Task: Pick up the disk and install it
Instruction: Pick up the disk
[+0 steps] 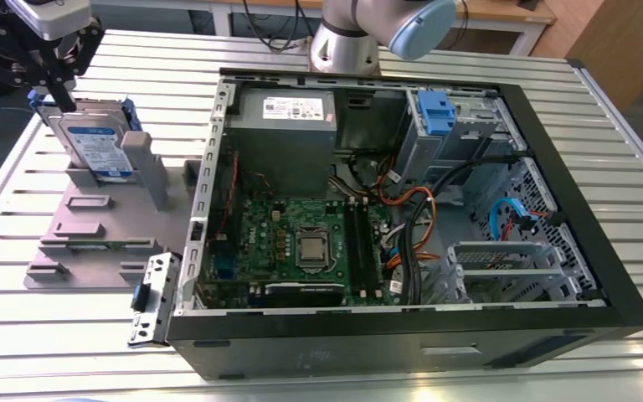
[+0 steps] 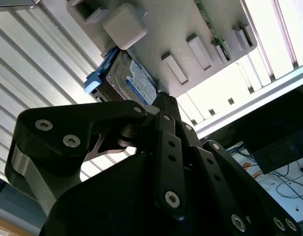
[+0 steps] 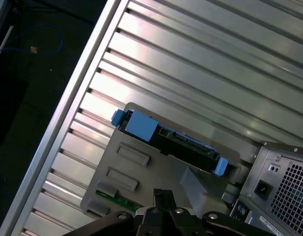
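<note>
The disk point(image 1: 95, 149) stands on edge in a slot of the grey holder block point(image 1: 87, 226) at the exterior view's left, with its white-and-blue label facing out and blue rails along its sides. My gripper point(image 1: 63, 94) hangs just above its upper end, and its black fingers look shut with nothing between them. In both wrist views the gripper point(image 2: 164, 98) point(image 3: 163, 194) sits a short way off the disk point(image 2: 139, 81) point(image 3: 181, 142) and apart from it. The disk rests in the holder block point(image 2: 191, 29) point(image 3: 156, 172).
An open computer case point(image 1: 589, 276) lies to the exterior view's right of the holder, showing the motherboard, cables and a blue-tabbed drive bay point(image 1: 434, 113) at its far side. A small metal bracket with a blue clip point(image 1: 151, 297) leans against the case's near left corner. The table is ribbed aluminium.
</note>
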{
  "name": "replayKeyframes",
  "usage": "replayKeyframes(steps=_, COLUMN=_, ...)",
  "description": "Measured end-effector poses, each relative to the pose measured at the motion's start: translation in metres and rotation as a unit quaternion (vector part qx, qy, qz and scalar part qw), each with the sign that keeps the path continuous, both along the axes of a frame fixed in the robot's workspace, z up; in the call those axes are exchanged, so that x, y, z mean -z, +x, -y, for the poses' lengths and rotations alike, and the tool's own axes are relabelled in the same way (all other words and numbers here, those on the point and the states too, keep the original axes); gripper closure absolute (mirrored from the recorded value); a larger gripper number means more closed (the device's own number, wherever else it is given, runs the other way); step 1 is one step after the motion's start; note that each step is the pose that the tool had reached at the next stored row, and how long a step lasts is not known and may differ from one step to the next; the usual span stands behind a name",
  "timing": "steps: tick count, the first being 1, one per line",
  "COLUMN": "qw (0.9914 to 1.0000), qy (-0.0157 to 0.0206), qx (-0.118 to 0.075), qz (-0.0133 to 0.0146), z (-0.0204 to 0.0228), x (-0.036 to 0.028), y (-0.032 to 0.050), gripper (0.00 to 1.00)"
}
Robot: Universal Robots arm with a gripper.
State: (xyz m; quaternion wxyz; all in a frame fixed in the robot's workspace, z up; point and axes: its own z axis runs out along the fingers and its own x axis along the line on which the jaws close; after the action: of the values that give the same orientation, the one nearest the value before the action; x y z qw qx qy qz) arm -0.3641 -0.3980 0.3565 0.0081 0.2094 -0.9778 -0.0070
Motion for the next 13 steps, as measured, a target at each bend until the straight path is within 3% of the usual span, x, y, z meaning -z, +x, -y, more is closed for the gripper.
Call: replayKeyframes(steps=13, qw=0.99999, qy=0.0000, qx=-0.005, qz=0.0000, z=0.0000, x=0.0000, y=0.0000, gripper=0.89)
